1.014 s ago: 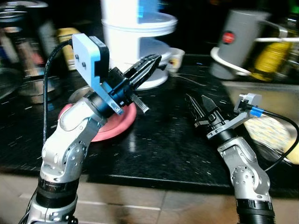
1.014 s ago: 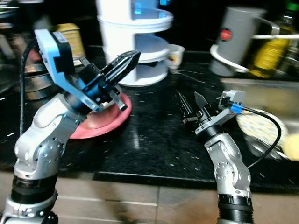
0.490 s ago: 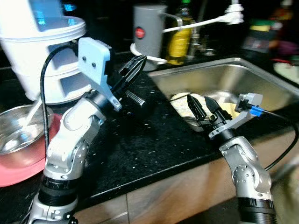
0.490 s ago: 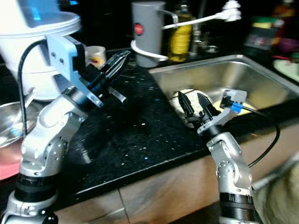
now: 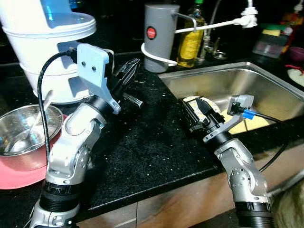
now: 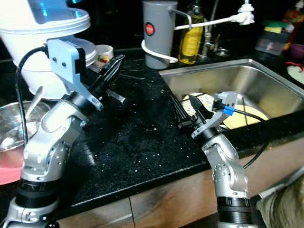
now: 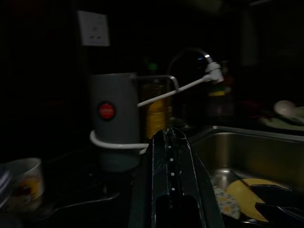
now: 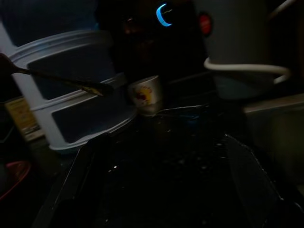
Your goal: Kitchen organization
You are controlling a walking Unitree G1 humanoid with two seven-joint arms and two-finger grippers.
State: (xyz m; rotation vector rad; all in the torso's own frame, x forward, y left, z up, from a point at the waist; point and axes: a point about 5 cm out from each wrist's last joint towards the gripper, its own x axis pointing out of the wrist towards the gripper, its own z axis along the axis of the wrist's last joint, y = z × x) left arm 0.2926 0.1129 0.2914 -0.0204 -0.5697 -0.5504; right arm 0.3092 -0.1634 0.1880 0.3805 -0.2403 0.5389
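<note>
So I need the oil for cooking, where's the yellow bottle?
The yellow bottle stands at the back of the counter, just right of the grey canister and behind the sink's far left corner.

A black speckled table (image 5: 156, 152) fronts pale wood cabinets (image 5: 185, 202). At two o'clock, a steel sink (image 5: 266, 90) gleams; the back wall is dark.

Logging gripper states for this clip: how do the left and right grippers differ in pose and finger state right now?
The left gripper is raised above the black counter with its fingers pressed shut, aimed toward the grey canister. The right gripper sits lower, at the counter's edge beside the sink, with its fingers spread open. Neither holds anything, and both have long black fingers.
</note>
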